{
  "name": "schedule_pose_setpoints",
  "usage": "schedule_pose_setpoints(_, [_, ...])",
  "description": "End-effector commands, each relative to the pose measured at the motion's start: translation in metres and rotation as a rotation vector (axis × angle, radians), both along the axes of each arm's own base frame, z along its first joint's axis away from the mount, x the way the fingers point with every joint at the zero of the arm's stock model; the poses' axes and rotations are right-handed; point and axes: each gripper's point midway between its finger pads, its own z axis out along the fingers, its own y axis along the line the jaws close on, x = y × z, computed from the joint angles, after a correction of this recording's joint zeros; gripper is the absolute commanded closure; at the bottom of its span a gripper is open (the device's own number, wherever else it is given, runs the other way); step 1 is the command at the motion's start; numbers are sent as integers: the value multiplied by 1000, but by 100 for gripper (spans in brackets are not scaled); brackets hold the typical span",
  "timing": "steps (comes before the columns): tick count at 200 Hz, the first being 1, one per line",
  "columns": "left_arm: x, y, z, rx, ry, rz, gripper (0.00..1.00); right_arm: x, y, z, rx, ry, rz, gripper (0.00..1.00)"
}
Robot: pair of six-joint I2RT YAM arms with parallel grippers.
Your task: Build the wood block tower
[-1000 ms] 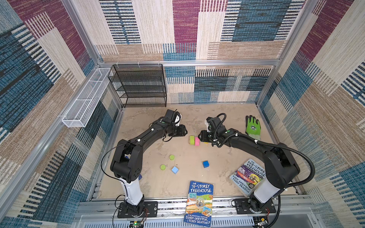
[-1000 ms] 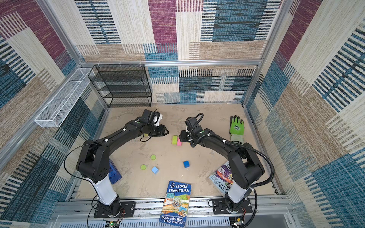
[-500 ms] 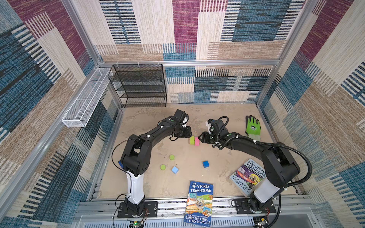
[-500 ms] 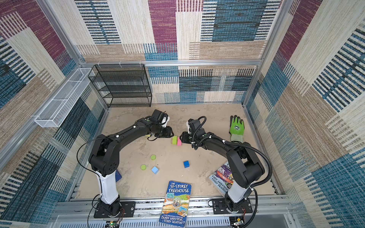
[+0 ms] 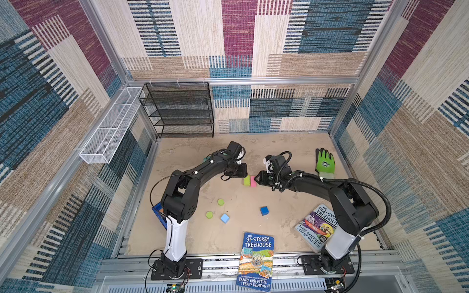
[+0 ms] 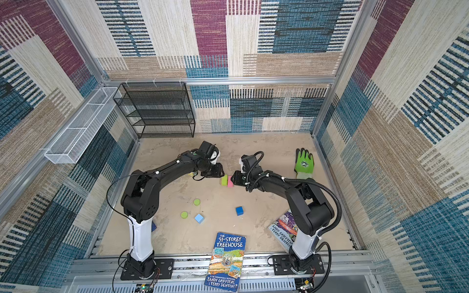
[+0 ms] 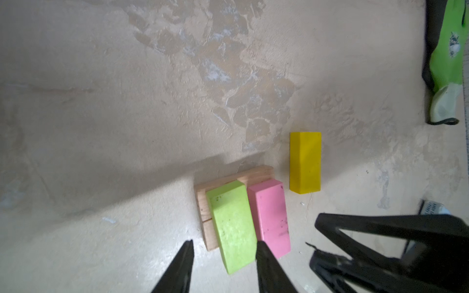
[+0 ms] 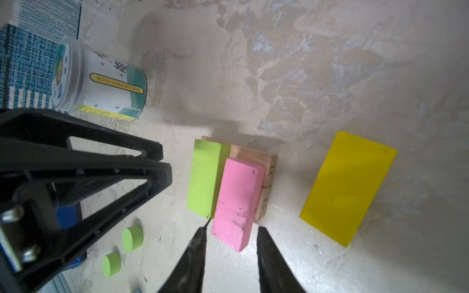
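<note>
The tower is a low stack: two tan bars (image 7: 203, 203) lie flat with a lime oblong (image 7: 233, 228) (image 5: 246, 180) and a pink oblong (image 8: 238, 200) (image 5: 253, 181) side by side on top. My left gripper (image 7: 224, 250) (image 5: 245, 175) is open, its jaws astride the lime oblong's near end; one fingertip sits at the seam with the pink one. My right gripper (image 8: 232, 232) (image 5: 256, 178) is open astride the pink oblong's end. A yellow oblong (image 7: 305, 162) (image 8: 347, 187) lies beside the stack. Two lime round pieces (image 5: 220, 202) (image 5: 209, 214), a light-blue cube (image 5: 224, 218) and a dark-blue cube (image 5: 264, 210) lie nearer the front.
A round tin (image 8: 99, 83) stands by the left arm. A green glove (image 5: 324, 162) lies at the back right. Two books (image 5: 256, 261) (image 5: 318, 228) lie at the front, with a dark-blue case (image 5: 158, 210) behind the left arm's base. A black rack (image 5: 180, 109) and a white basket (image 5: 109, 126) line the back left.
My left arm has reached rightward, bringing its gripper up to the lime oblong. Both grippers' jaws have narrowed. The right gripper has stayed at the pink oblong.
</note>
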Motion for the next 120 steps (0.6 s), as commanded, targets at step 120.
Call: schedule_pose_setpoints(120, [2, -5, -11, 8, 20, -22, 62, 13, 13, -9, 41, 27, 23, 69])
